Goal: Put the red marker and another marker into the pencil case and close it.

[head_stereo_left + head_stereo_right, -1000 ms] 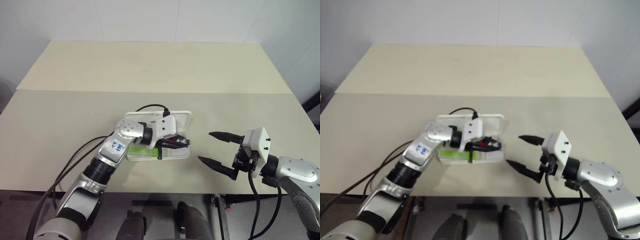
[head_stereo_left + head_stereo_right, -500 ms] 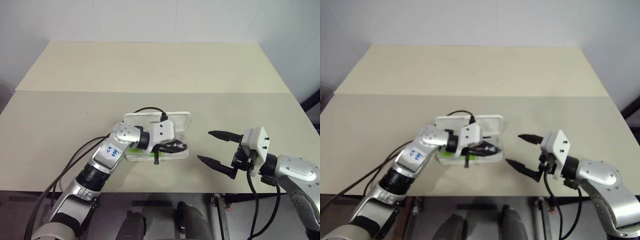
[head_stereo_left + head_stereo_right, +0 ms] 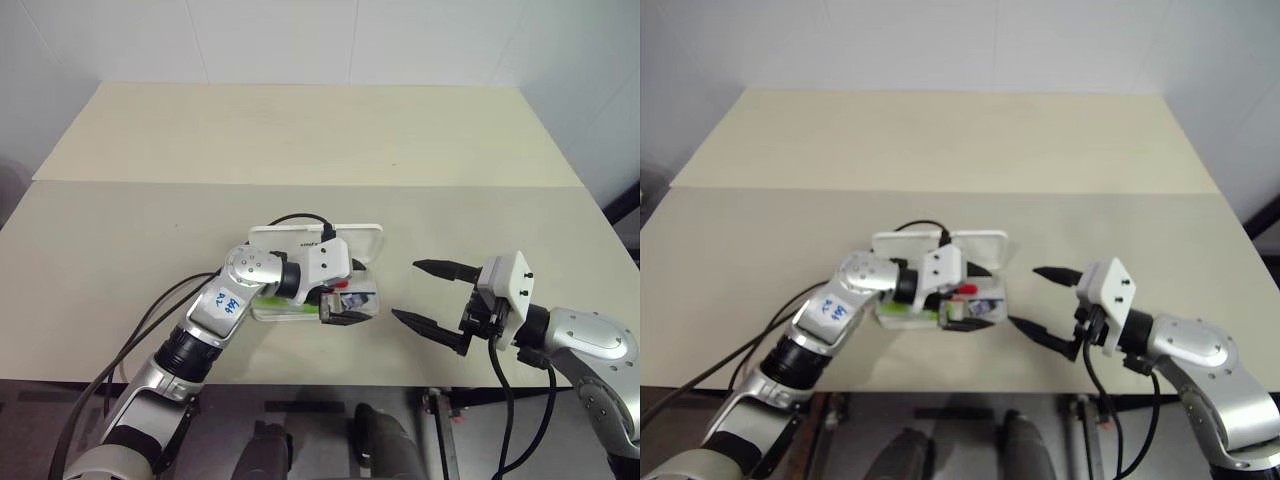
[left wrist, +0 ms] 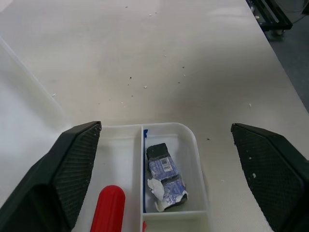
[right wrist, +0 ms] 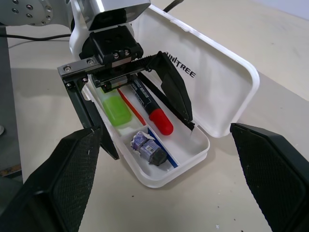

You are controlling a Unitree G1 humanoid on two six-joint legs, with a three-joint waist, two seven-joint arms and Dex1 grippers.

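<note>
White hard-plastic hinged pencil case (image 5: 219, 92): open, table centre. Contents: stubby red-capped marker (image 5: 153, 112), bright green highlighter (image 5: 116, 110). Left gripper (image 5: 137, 104): jaws wide, empty, over tray. Right gripper (image 3: 437, 297): wide, empty, right of case. Both markers stowed; next, fold lid shut.

Bright, even, soft-shadowed light; right eye view slightly hazier.

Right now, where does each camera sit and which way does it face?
Head views: above, looking down on the beige table, both arms and the open white plastic pencil case.
Left wrist view: between the open left pincer, facing the case's end compartment.
Right wrist view: behind the open right pincer, facing the left pincer.
Both wrist views share the red-capped marker.
</note>
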